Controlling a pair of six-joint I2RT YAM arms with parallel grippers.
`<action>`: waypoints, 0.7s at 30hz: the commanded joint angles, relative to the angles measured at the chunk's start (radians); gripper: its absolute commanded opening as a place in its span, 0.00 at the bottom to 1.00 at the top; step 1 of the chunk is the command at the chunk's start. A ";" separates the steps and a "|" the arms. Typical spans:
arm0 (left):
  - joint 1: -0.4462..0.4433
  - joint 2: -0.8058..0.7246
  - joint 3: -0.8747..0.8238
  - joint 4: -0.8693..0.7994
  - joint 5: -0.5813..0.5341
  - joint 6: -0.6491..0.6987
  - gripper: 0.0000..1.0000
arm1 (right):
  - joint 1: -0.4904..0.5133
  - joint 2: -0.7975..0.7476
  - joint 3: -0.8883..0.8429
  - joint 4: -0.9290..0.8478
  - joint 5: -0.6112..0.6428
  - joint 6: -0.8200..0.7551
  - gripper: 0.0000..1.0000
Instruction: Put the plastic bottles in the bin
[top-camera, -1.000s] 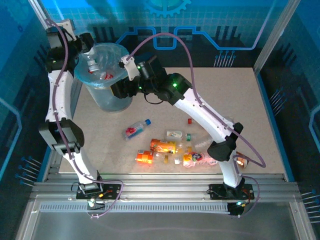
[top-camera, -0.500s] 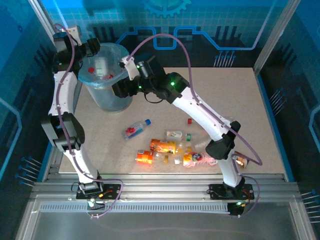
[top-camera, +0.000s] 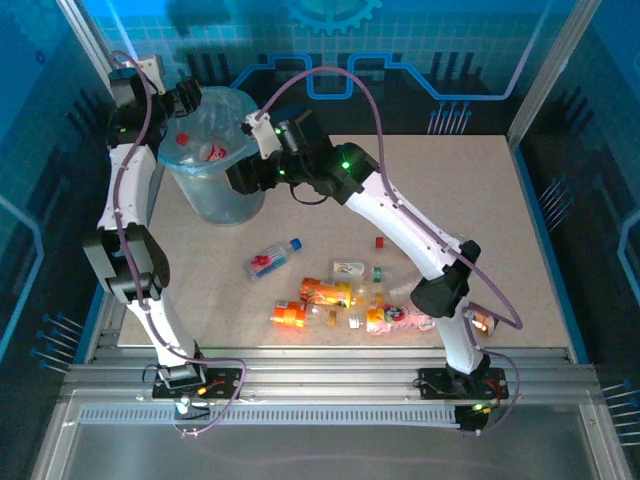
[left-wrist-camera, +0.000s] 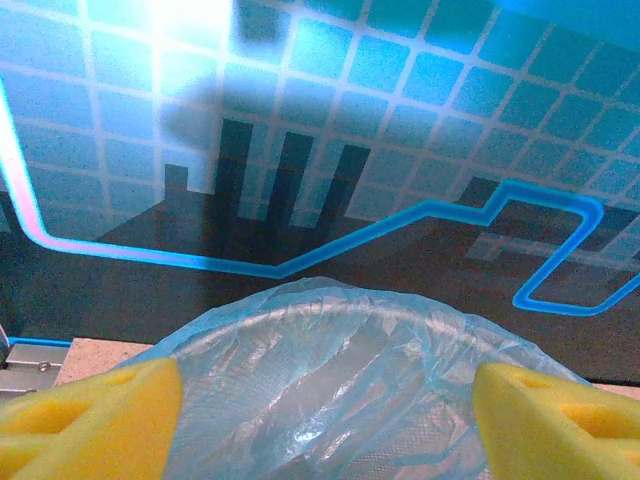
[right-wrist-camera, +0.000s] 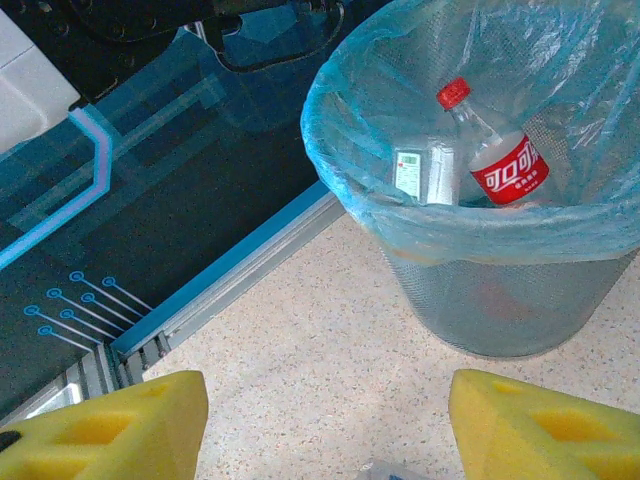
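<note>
In the overhead view the left gripper (top-camera: 186, 98) sits at the upper left, over the far-left rim of the bin (top-camera: 215, 200). Its wrist camera shows two yellow foam fingers (left-wrist-camera: 90, 420) spread wide in the bottom corners. Nothing is between them, and the bag-lined rim curves just beyond.

The pale-blue bin stands at the upper-left corner of the table (top-camera: 450, 200), with red caps and labels showing inside its liner. Just beside the bin's right side hangs the right gripper (top-camera: 238, 180). In its wrist view the yellow pads (right-wrist-camera: 545, 430) stand well apart over speckled tabletop. A sliver of something clear shows at the bottom edge, too little to name. At the upper right of that view, the bin holds a red-capped cola bottle (right-wrist-camera: 500, 165), tilted, beside a clear pale-labelled bottle (right-wrist-camera: 420, 175).

At the lower centre of the overhead view, plastic bottles lie loose on the table:
- a blue-capped bottle (top-camera: 272, 258)
- a lower orange bottle (top-camera: 289, 315)
- an upper orange bottle (top-camera: 325, 292)
- a pink-labelled bottle (top-camera: 395, 318)
- a small brown bottle (top-camera: 483, 320), farthest right, beside the right arm
</note>
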 joint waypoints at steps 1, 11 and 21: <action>-0.002 -0.047 -0.008 0.016 -0.003 0.017 0.77 | -0.010 0.009 0.015 -0.018 -0.020 0.012 0.66; -0.107 -0.193 -0.012 -0.054 -0.048 0.098 0.77 | -0.011 -0.049 0.007 -0.079 0.027 -0.001 0.67; -0.384 -0.352 -0.084 -0.124 -0.099 0.232 0.77 | -0.052 -0.338 -0.385 -0.080 0.140 0.011 0.67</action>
